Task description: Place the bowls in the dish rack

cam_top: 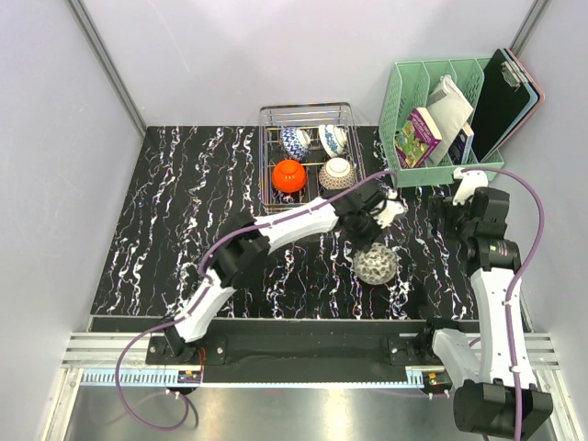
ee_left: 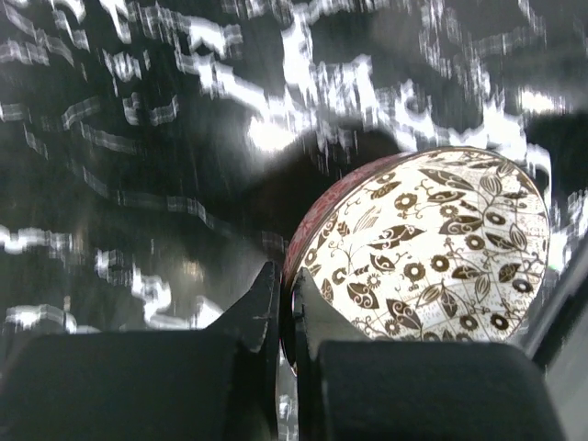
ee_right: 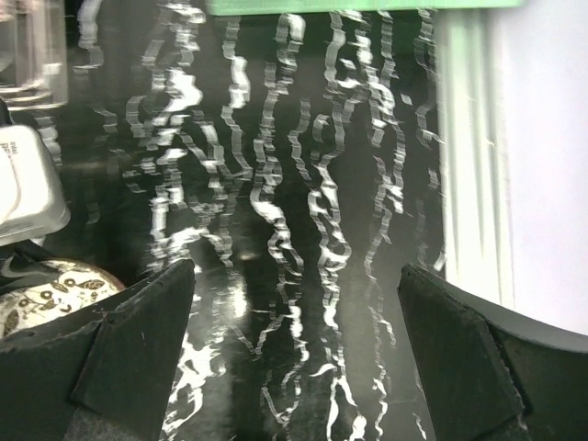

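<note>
Left gripper (ee_left: 283, 317) fills the bottom of the left wrist view, jaws pinched nearly together on the near edge of the brown-patterned bowl (ee_left: 432, 248). The thin wall looks caught between the two fingers; the contact itself is partly hidden. That bowl is held just above the black marbled table (cam_top: 184, 202), in front of the dish rack (cam_top: 266, 165) and to its right, well apart from it. I cannot tell whether it is tipped or dome-up.

Four bowls already stand in the rack:
- two blue-and-white bowls (cam_top: 295, 143) at the back
- an orange-red bowl (cam_top: 289, 175) front left
- a beige net bowl (cam_top: 337, 172) front right

Right gripper (ee_right: 294, 340) hangs with jaws wide apart over bare table, holding nothing.

Handling, as a judgement:
- Treat the bowl as rigid, glossy and slick. It looks light, and likely to chip on the wire bars.
- Take it by the rim, one finger inside and one outside, seated deep.
- A pinch on one edge lets it pivot, so you should lift slowly and keep it level.
- Set it down gently in a free slot, clear of the neighbours.
</note>
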`<action>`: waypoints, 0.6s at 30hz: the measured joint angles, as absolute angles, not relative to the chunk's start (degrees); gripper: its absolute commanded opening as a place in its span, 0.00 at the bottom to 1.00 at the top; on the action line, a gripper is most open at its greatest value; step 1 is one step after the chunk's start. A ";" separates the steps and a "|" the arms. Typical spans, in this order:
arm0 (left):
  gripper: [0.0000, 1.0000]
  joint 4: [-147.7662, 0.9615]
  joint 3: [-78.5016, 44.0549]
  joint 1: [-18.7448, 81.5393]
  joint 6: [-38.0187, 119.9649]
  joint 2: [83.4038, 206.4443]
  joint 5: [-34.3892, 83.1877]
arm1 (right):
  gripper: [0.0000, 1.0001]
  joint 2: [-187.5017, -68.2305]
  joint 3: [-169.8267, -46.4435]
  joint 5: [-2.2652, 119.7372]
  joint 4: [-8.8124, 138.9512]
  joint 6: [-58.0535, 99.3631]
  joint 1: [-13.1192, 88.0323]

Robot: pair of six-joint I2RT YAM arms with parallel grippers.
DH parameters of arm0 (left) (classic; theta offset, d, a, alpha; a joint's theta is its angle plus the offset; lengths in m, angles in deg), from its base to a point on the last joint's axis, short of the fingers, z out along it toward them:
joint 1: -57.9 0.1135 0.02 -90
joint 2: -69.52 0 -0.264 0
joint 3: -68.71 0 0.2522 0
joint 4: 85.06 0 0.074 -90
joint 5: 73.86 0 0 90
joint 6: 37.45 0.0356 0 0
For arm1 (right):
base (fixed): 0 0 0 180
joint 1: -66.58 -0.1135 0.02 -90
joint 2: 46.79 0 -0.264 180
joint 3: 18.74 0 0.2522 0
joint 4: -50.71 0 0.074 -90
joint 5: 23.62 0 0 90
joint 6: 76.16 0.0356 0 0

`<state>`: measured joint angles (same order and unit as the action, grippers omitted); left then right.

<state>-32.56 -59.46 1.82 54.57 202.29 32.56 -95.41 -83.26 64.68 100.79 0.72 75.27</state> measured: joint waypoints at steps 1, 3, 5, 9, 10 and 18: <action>0.00 -31.66 -57.74 2.30 55.73 200.52 33.50 | 1.00 -96.00 -84.31 63.50 101.45 0.63 75.27; 0.00 -30.37 -55.51 3.81 56.91 197.30 35.56 | 1.00 -97.64 -86.98 59.44 103.39 0.37 75.29; 0.00 -29.63 -53.21 7.18 57.96 192.71 38.75 | 1.00 -99.82 -90.02 54.26 105.51 0.04 75.34; 0.00 -30.48 -49.74 18.30 60.43 181.63 44.21 | 1.00 -105.92 -95.00 41.19 108.16 0.17 75.36; 0.00 -31.14 -48.91 21.47 61.26 178.84 45.31 | 1.00 -107.67 -95.83 37.47 108.42 0.47 75.38; 0.00 -33.41 -40.62 27.11 69.42 163.71 52.54 | 1.00 -124.30 -102.72 7.35 105.71 12.17 75.36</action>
<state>-33.41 -40.62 27.11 69.42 163.71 52.54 -124.30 -102.72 7.35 105.71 12.17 75.36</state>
